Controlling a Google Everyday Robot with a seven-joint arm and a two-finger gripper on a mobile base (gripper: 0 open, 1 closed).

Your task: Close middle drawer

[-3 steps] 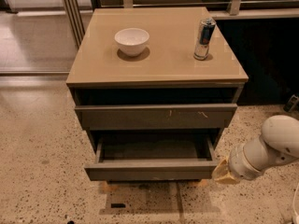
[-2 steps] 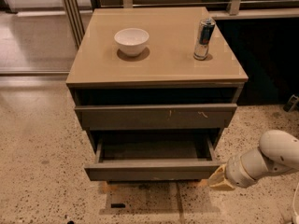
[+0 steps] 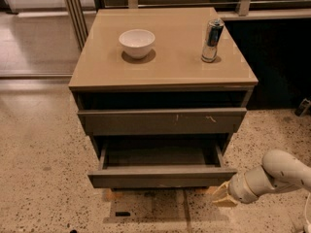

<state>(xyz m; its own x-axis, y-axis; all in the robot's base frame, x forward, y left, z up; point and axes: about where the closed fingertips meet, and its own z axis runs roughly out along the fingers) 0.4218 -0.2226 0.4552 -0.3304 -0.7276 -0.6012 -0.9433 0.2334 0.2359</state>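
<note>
The middle drawer is pulled out, low in the middle of the frame, under the scratched drawer front. The gripper is at the lower right, just beside the drawer's right front corner. I cannot tell if it is spread or pressed together. A white bowl and a can stand on the table.

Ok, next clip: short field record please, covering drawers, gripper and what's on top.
middle drawer: wide grey-brown drawer, flat unmarked front, pulled out, dark box exposed
upper drawer: similar front with white scratches, slightly out
gripper: low, by the middle drawer's right front corner; contact unclear
cabinet top: glossy tan; white bowl left, upright metal can right
</note>
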